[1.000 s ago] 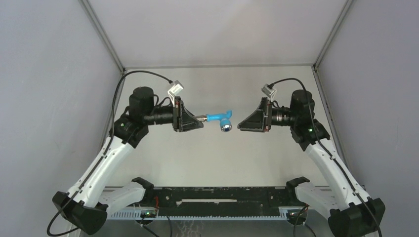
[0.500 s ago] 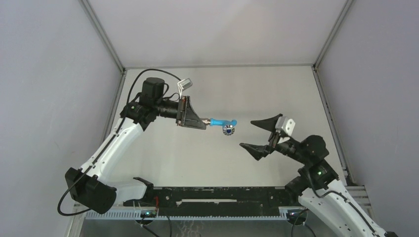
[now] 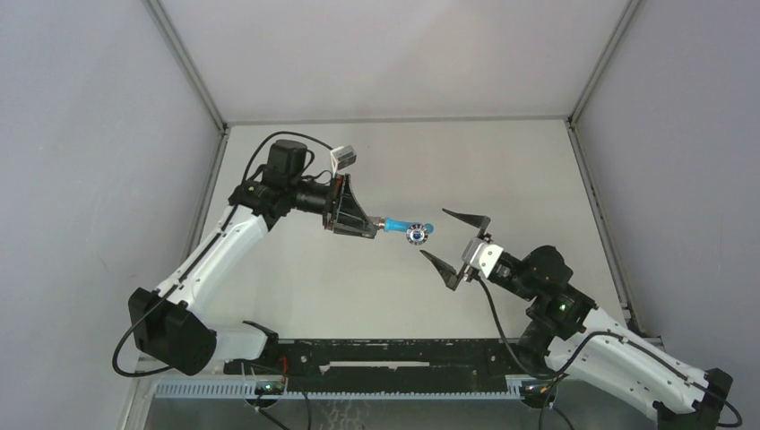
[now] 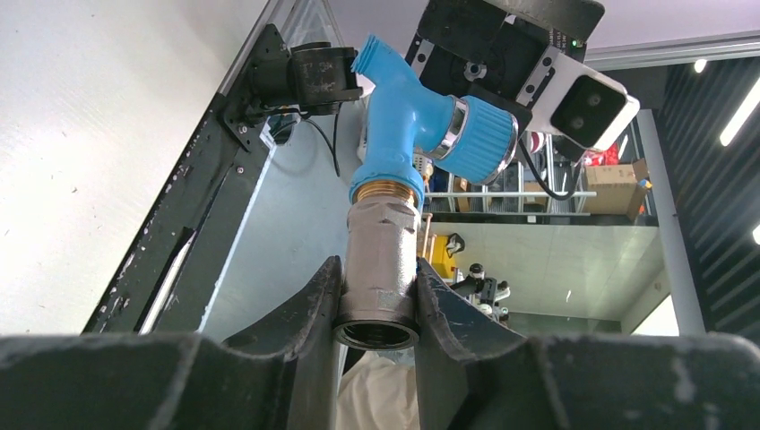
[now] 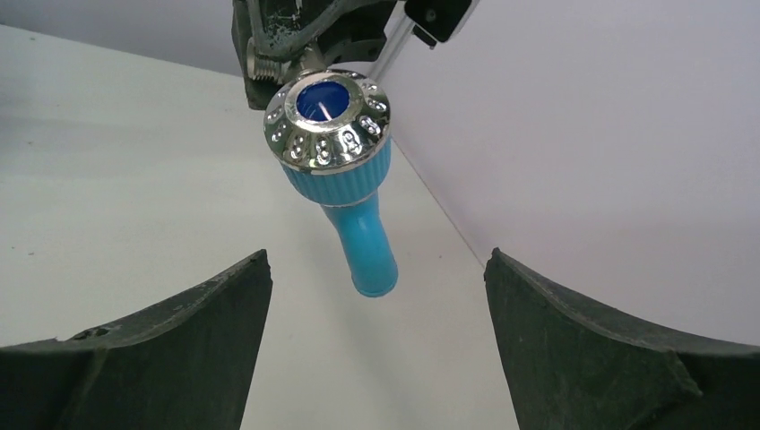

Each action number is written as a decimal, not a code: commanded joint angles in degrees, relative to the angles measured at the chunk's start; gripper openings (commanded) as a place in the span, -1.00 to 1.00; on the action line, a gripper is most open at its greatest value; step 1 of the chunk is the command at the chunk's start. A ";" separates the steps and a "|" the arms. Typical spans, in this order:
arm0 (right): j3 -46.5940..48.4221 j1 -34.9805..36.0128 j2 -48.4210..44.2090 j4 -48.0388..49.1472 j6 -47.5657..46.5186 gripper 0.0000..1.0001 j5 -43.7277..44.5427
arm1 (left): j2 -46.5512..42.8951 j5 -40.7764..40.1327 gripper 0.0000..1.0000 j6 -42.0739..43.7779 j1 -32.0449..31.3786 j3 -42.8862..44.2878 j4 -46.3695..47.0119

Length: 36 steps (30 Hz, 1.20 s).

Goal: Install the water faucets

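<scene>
I am pinching the metal fitting (image 4: 381,242) of the blue tap (image 3: 401,225) in my left gripper (image 3: 367,228). I am holding my right gripper (image 3: 433,233) spread wide, with the tap just ahead of it, not touching.

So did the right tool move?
Yes. The right tool turned to face the blue tap.

Looking down from above and behind, taking in the whole table (image 3: 385,296). Peering close from each wrist, facing one another, all three sharing the blue tap (image 4: 403,125).
</scene>
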 commanded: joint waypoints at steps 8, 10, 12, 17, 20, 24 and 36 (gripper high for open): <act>4.76 0.84 10.11 6.82 3.91 0.36 -5.97 | -2.20 3.15 -1.00 -0.75 0.21 0.00 1.31; 6.74 0.74 11.04 4.85 5.80 0.18 -8.23 | -2.49 3.19 -1.00 -0.56 0.21 -0.09 1.32; 7.54 0.90 11.48 4.32 6.78 0.16 -11.65 | -2.73 3.70 -1.00 0.15 0.06 -0.40 1.14; 8.12 0.75 11.61 5.15 10.99 -0.03 -13.30 | -3.65 3.65 -1.00 1.47 -0.05 -0.59 0.78; 9.61 -0.25 12.70 3.99 16.74 -0.14 -15.22 | -3.93 3.04 -1.00 2.40 -0.20 -0.46 0.75; 13.14 -3.56 16.52 0.27 29.13 -0.38 -19.80 | -5.06 1.04 -1.00 4.34 -1.37 -0.05 0.80; 19.20 -16.12 26.61 3.28 82.28 -1.00 -43.51 | -13.36 -2.94 -1.00 11.73 -2.94 -5.18 17.41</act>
